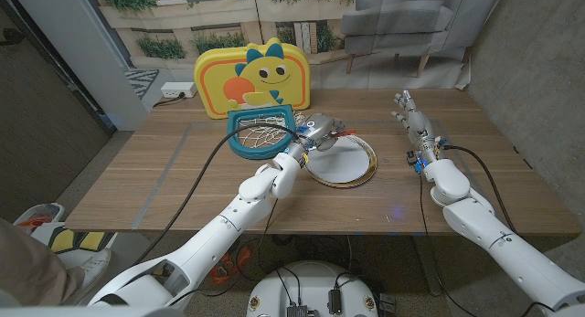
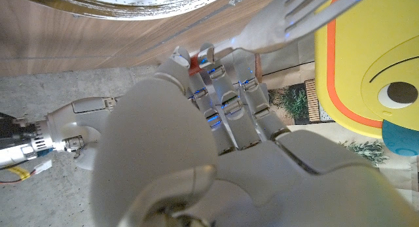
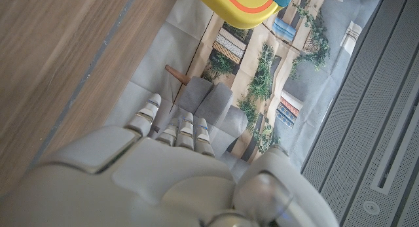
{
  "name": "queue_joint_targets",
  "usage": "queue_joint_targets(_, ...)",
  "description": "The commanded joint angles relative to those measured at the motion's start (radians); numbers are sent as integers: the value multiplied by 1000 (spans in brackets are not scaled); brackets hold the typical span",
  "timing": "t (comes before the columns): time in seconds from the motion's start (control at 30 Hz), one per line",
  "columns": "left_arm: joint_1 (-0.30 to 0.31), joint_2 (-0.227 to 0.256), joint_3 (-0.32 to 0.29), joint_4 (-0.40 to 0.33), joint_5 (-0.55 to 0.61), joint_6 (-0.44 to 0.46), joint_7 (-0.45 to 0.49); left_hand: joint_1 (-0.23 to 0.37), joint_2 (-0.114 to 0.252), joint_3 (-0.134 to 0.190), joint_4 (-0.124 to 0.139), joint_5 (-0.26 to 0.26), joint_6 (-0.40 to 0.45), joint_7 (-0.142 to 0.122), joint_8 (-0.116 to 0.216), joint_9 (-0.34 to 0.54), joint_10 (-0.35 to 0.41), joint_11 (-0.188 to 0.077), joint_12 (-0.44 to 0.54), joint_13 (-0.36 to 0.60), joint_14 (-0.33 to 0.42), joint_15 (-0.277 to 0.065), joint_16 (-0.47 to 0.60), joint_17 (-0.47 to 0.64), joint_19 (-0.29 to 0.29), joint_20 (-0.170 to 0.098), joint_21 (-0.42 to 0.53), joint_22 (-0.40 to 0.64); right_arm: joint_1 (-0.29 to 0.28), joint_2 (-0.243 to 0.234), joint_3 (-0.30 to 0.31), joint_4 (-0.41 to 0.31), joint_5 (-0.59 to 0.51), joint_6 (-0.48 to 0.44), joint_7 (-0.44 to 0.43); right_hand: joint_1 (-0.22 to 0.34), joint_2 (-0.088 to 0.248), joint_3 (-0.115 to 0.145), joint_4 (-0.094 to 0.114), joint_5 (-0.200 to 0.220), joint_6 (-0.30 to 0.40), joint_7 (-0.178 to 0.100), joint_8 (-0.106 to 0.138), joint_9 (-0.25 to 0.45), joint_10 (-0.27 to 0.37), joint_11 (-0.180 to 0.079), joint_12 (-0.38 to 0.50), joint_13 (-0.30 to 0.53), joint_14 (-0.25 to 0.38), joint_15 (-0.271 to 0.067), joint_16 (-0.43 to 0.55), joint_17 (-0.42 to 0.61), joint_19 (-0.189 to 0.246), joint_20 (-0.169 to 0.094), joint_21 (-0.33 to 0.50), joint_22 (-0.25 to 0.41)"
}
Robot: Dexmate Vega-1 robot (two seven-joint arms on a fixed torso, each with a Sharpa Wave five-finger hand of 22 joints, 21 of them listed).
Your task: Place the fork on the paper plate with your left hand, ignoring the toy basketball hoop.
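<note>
A silver metal fork [image 2: 294, 17] is pinched in the fingers of the left hand [image 1: 317, 130] and held over the far-left rim of the round white paper plate [image 1: 345, 161], beside the yellow dinosaur toy basketball hoop [image 1: 253, 79] with its teal ring. The right hand [image 1: 413, 121] is seen apart above the wooden table [image 1: 164, 180], fingers extended together, nothing held.

Left robot hand [image 1: 317, 130] grips — right robot hand [image 1: 416, 127] extended, fingers straight.

Wooden table [image 1: 183, 184] with paper plate [image 1: 366, 171], hoop [image 1: 260, 139]
</note>
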Motion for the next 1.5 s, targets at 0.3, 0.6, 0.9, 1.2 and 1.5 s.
queue_joint_targets(0.3, -2, 6, 15, 25, 8, -6, -7, -6, 1, 7, 2, 3, 6, 2, 0, 1, 12, -5, -3, 4, 6, -80, -7, 0, -6, -90, 8, 0, 7, 3, -9, 4, -6, -5, 6, 7, 2, 5, 1, 7, 12, -3, 0, 4, 4, 1, -3, 3, 5, -4, -1, 0, -1, 4, 2, 4)
queue_joint_targets(0.6, 7, 7, 18, 21, 5, -6, -19, -7, 1, 7, 2, 3, 8, 3, -1, 1, 14, -6, -4, 3, 3, -80, -12, -3, -8, -91, 11, -1, 8, 0, -8, -2, -3, -6, 12, 6, 2, 5, 1, 7, 25, -3, 4, 4, 11, -1, 0, 3, 7, -4, -1, -1, -2, 5, 2, 4)
queue_joint_targets(0.9, 3, 10, 29, 30, 15, -9, -25, -9, 1, 7, 3, 4, 10, 0, -1, 1, 15, -5, -5, 4, 5, -80, -13, -5, -10, -90, 13, -1, -1, -6, -4, -9, -1, -6, 11, 6, 2, 6, 1, 7, 28, -5, 5, 4, 12, 1, 0, 3, 6, -5, -1, -1, -2, 4, 2, 4)
queue_joint_targets(1.2, 5, 10, 39, 29, 26, -6, -36, -10, 1, 7, 3, 4, 10, 0, -2, 1, 15, -5, -7, 5, 5, -80, -14, -6, -11, -89, 16, -2, -14, -12, 2, -23, 3, -9, 10, 6, 2, 6, 2, 7, 31, -4, 5, 4, 12, 1, 0, 3, 6, -5, -2, -1, -3, 4, 1, 4)
queue_joint_targets(1.5, 6, 10, 46, 33, 36, 5, -50, -11, 4, 8, 4, 4, 3, 2, -5, 1, 11, -3, -8, 8, 5, -79, -15, -5, -14, -86, 17, -2, -17, -12, 2, -19, 0, 7, 11, 5, 1, 5, 2, 7, 34, -5, 6, 4, 12, 1, -1, 3, 7, -4, -2, -1, -3, 4, 1, 4)
